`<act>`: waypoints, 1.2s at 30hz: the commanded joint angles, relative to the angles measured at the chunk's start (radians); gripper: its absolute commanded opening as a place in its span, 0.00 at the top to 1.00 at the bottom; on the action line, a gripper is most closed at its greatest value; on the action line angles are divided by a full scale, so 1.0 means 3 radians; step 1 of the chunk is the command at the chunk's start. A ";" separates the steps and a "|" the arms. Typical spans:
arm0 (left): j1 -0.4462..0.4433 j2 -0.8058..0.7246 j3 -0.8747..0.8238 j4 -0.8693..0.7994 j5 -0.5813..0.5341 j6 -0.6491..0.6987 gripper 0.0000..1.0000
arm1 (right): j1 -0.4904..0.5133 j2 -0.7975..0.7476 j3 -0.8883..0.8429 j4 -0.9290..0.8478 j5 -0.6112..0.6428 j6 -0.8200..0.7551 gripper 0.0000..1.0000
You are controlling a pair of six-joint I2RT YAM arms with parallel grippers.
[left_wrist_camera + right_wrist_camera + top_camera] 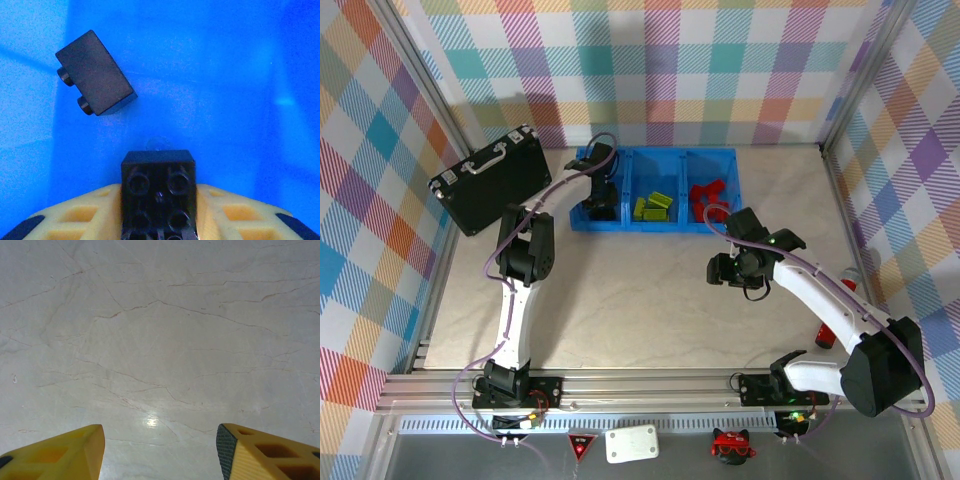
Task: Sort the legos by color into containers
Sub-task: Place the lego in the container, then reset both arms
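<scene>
Now the outstretched left gripper (158, 192) pinches one black brick (158, 165), a second brick (95, 72) lies upper left; the right gripper (160, 432) gapes empty.

A black hard case (485, 180) with a silver handle (488, 157) sits at the far left corner of the table (640, 310) — lid shut. Pastel checked walls (700, 70) enclose the pale, veined surface.
</scene>
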 commanded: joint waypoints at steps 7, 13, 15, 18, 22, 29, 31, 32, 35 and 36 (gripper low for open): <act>0.0042 -0.0300 0.0148 -0.0098 -0.0026 0.0064 0.52 | -0.0026 -0.0011 0.0136 -0.0066 0.0064 -0.0010 0.38; 0.0042 -0.0806 -0.0039 -0.0093 -0.0016 0.0065 0.51 | -0.0031 -0.0038 0.0205 -0.0082 0.0202 -0.0089 0.37; 0.0042 -0.1057 -0.0210 -0.0049 -0.0033 0.0083 0.51 | -0.0052 -0.0036 0.0236 -0.0072 0.0241 -0.0136 0.37; 0.0042 -0.1508 -0.0608 0.0040 -0.0142 0.0097 0.49 | -0.0123 -0.0004 0.0296 -0.0058 0.0251 -0.0222 0.37; 0.0053 -0.2168 -0.1296 0.0156 -0.0342 0.0131 0.47 | -0.0268 0.0059 0.0342 0.0006 0.0257 -0.0349 0.35; 0.0260 -0.3105 -0.2593 0.0336 -0.0570 0.0050 0.33 | -0.0602 0.0220 0.0328 0.0271 0.0308 -0.0517 0.28; 0.0357 -0.3280 -0.2863 0.0361 -0.0617 0.0032 0.28 | -0.0692 0.0288 0.0296 0.0394 0.0321 -0.0551 0.27; 0.0407 -0.3355 -0.2999 0.0387 -0.0640 0.0023 0.24 | -0.0741 0.0333 0.0290 0.0451 0.0340 -0.0576 0.27; 0.0532 -0.3501 -0.3321 0.0471 -0.0728 0.0025 0.15 | -0.0864 0.0475 0.0282 0.0583 0.0428 -0.0622 0.25; 0.0563 -0.3524 -0.3402 0.0501 -0.0758 0.0017 0.12 | -0.0906 0.0520 0.0278 0.0628 0.0500 -0.0615 0.22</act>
